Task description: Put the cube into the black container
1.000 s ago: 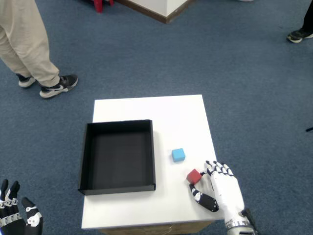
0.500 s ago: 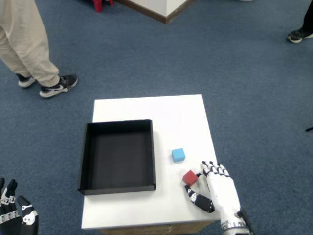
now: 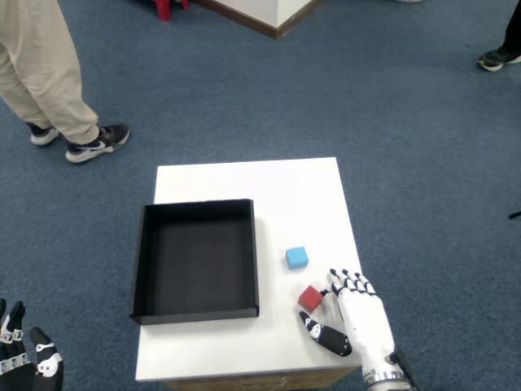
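Observation:
A red cube (image 3: 310, 298) lies on the white table (image 3: 269, 187), right of the black container (image 3: 195, 259). My right hand (image 3: 354, 319) rests at the table's front right corner, fingertips touching the red cube's right side and thumb spread below it, nothing grasped. A blue cube (image 3: 297, 257) sits a little farther back, apart from the hand. The container is an open shallow black box with nothing in it. My left hand (image 3: 24, 358) hangs low at the bottom left, off the table.
A person's legs and sneakers (image 3: 96, 142) stand on the blue carpet at the far left. Another shoe (image 3: 498, 57) shows at the top right. A wooden baseboard corner (image 3: 269, 24) lies at the top.
My right hand has slid left along the table's front, and the red cube has been nudged left with it, toward the container. The blue cube has stayed put.

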`<state>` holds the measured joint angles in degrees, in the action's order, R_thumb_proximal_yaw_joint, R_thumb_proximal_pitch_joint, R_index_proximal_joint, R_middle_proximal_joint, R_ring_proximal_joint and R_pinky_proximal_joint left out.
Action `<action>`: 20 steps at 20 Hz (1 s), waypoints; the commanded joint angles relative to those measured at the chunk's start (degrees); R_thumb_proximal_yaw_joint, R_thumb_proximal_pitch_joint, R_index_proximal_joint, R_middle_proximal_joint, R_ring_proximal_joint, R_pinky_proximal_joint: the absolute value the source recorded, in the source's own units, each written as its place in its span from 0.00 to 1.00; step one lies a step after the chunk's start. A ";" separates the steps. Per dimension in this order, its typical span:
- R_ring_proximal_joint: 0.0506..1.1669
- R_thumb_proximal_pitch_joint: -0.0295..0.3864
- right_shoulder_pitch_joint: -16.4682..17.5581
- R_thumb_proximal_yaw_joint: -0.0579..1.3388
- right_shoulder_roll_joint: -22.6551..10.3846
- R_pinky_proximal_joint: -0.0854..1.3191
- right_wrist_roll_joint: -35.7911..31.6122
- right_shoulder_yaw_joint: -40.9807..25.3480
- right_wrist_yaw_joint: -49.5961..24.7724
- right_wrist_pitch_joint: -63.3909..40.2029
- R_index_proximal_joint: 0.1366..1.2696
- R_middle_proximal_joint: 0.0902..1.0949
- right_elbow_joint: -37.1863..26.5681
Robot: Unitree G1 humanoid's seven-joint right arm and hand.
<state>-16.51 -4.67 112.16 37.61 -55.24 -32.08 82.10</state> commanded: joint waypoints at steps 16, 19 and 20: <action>0.10 0.10 -2.42 0.46 -0.21 0.06 0.29 0.67 -0.97 -0.65 0.48 0.11 -0.33; 0.11 0.21 -2.34 0.57 -0.25 0.06 0.13 1.00 -0.54 -0.37 0.61 0.12 -0.22; 0.11 0.33 -2.16 0.67 -0.30 0.06 0.01 1.29 -0.51 -0.32 0.75 0.14 -0.26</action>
<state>-17.19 -4.50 112.28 38.44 -55.09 -32.08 82.62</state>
